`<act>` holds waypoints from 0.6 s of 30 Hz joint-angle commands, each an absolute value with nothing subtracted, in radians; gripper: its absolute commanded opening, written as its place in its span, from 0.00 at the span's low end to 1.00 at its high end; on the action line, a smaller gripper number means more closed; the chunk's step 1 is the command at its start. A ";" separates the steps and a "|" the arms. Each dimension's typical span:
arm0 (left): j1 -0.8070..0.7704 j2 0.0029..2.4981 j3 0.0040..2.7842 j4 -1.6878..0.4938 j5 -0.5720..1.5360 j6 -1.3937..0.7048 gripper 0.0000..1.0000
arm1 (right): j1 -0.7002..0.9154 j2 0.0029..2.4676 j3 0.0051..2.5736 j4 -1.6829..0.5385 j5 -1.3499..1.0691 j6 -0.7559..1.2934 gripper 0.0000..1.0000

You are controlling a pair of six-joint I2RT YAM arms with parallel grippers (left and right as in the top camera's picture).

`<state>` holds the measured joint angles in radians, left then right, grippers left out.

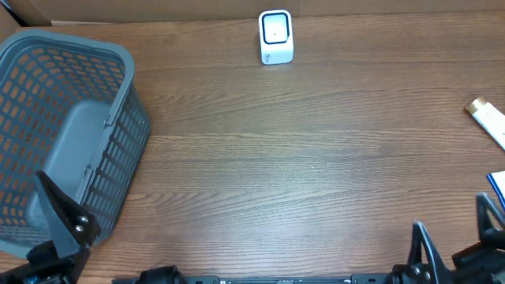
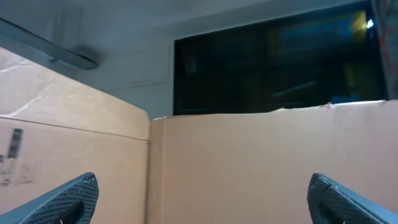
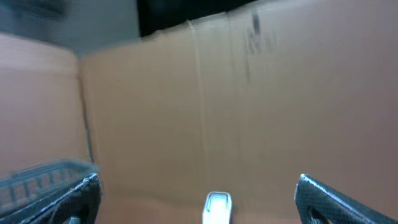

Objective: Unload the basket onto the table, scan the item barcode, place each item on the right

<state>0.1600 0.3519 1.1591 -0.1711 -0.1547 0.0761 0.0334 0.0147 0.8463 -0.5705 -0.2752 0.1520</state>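
the left gripper (image 2: 202, 186) and right gripper (image 3: 198, 183) both gape fully wide, holding nothing. the scanner (image 1: 275, 37) stands at 12 o'clock; a pale item (image 1: 491, 122) lies at 3 o'clock (partly out of frame).

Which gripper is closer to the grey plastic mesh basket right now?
Left. The left gripper overlaps the near corner of the grey plastic mesh basket in the overhead view. The right gripper is at the table's opposite near corner, far from the basket.
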 commanded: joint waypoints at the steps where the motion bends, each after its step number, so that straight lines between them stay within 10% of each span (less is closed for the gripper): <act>1: 0.170 0.284 1.130 -0.176 -0.065 -0.007 1.00 | 0.037 0.007 0.786 -0.585 -0.236 0.126 1.00; 18: 0.163 0.004 0.815 -0.084 -0.049 0.022 1.00 | 0.038 0.007 0.051 0.379 -0.250 0.281 1.00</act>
